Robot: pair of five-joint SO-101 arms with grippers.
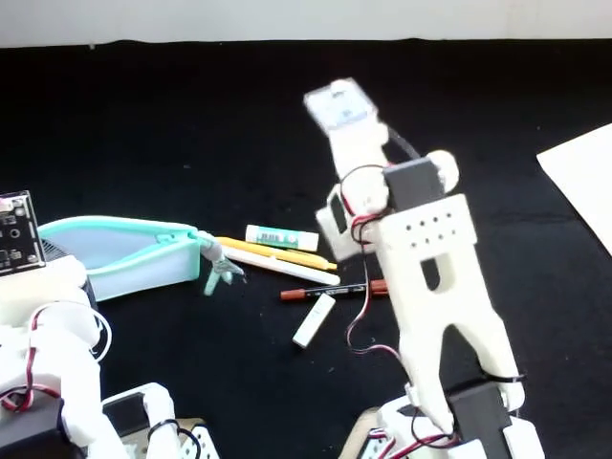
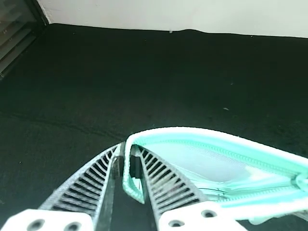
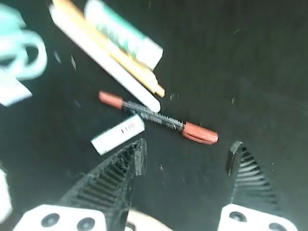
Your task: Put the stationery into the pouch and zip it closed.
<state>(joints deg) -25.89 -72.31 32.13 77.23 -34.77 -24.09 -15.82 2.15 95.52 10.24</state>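
At the left of the high view, a mint-green pouch (image 1: 124,253) lies on the black surface (image 1: 143,115) with its zip undone and its mouth gaping. The left tool (image 2: 126,154) is clamped on the pouch's rim (image 2: 129,178) at one end of the mouth, one finger inside and one outside. The rest of the pouch stretches away from that tool. A mint ring-shaped zip pull (image 1: 222,273) hangs off the pouch's right end.

Just right of the pull, near the middle of the high view, the stationery lies loose in a small cluster. A glue stick (image 1: 280,237) sits highest. Below it a yellow pen (image 1: 277,253) and a white pen (image 1: 287,267) lie side by side, slanting down to the right. Below them is a marker (image 1: 330,291) with red ends, and lowest a small white eraser (image 1: 314,319). All of it lies outside the pouch.

The right arm (image 1: 421,258) reaches over the right end of this cluster. The right tool (image 3: 187,147) is spread wide and holds nothing. In its wrist view, the marker (image 3: 156,118) lies just beyond the fingertips, with one red end close to the gap. The eraser (image 3: 118,134) lies right by the tip of one finger (image 3: 122,168). The glue stick (image 3: 122,33) and the pens lie farther off.

At the right edge of the high view, a white sheet of paper (image 1: 583,182) lies well apart from everything else.
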